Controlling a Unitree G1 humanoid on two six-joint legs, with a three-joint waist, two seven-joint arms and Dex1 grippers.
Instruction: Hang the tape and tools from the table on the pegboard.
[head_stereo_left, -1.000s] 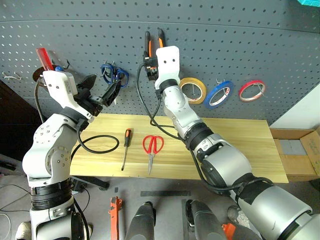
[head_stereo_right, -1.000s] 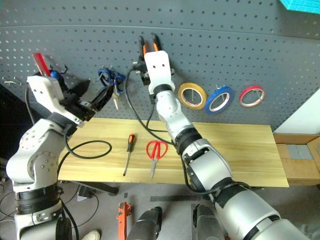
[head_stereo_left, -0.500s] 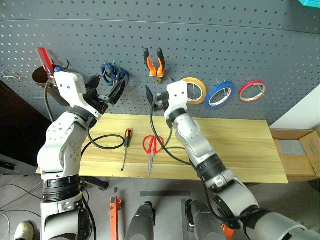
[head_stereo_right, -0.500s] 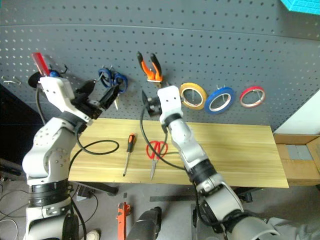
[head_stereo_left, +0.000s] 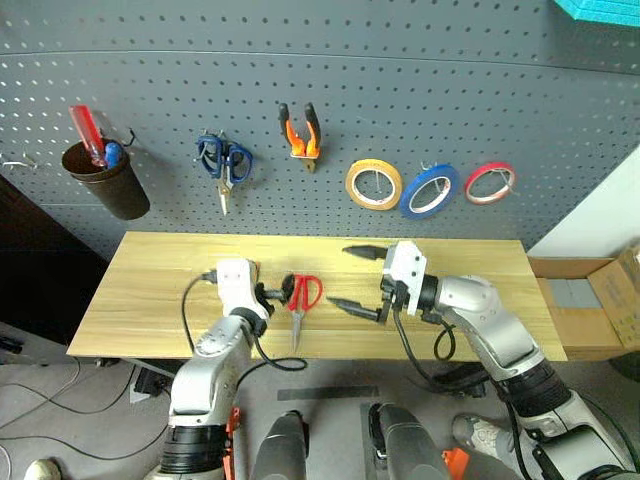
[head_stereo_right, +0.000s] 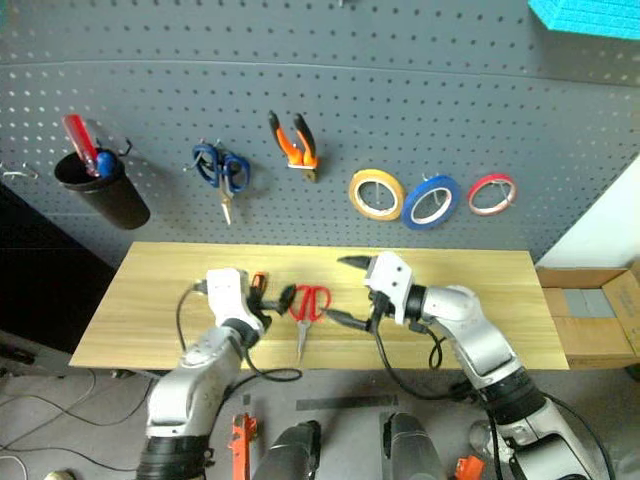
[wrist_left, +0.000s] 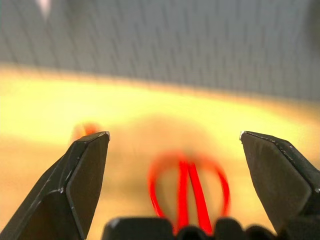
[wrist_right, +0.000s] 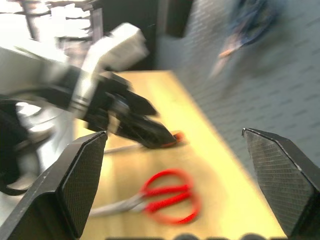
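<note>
A: Where are the red scissors (head_stereo_left: 303, 297)?
B: On the table (head_stereo_left: 150, 290), between both grippers. The blue tape (head_stereo_left: 431, 190) and pliers (head_stereo_left: 300, 131) hang on the pegboard (head_stereo_left: 420, 90).
A: Are the fingers open?
B: Yes, the left gripper (wrist_left: 175, 145) and right gripper (head_stereo_left: 356, 279) are both wide open, holding nothing

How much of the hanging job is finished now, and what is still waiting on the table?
Done: the pliers and the blue tape hang on the pegboard. In hand: nothing; the left pincer and right pincer are open, either side of the red scissors. Left: the scissors and the screwdriver lie on the table.
</note>
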